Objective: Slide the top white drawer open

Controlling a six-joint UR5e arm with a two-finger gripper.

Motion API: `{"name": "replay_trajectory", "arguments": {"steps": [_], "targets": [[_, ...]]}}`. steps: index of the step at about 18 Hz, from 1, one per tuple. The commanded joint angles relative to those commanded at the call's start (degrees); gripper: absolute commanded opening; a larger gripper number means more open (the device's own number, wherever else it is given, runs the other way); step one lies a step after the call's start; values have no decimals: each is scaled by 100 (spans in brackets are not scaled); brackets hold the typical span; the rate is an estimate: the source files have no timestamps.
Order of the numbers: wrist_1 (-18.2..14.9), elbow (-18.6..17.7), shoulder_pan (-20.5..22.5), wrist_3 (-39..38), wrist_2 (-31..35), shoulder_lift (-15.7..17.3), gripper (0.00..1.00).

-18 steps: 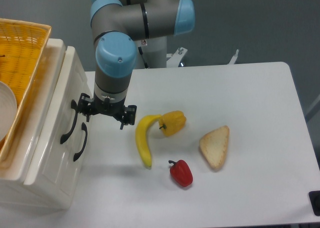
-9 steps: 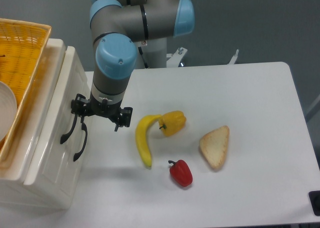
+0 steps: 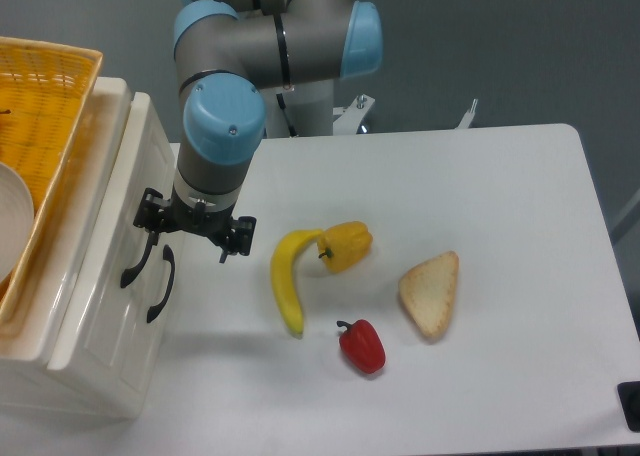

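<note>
The top white drawer [image 3: 112, 238] is the upper panel of the cream cabinet at the left, and its front sits flush with the cabinet. Its black curved handle [image 3: 134, 260] lies beside the lower drawer's handle [image 3: 161, 285]. My gripper [image 3: 191, 233] hangs just right of the cabinet front, pointing down, open and holding nothing. The finger [image 3: 150, 219] nearer the cabinet is at the upper end of the top handle; whether it touches is unclear. The other finger [image 3: 233, 240] stands over the table.
A yellow wicker basket [image 3: 55, 96] with a white bowl sits on top of the cabinet. On the table lie a banana [image 3: 287, 276], a yellow pepper [image 3: 347, 245], a red pepper [image 3: 363, 345] and a slice of bread [image 3: 432, 294].
The gripper has moved left toward the cabinet front, bringing the nearer finger to the top handle. The drawer and the food have not moved.
</note>
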Motion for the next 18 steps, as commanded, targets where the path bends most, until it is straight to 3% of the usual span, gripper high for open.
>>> {"name": "replay_trajectory", "arguments": {"steps": [18], "targets": [[0,-35,-26,-9,-194,-44,100]]}}
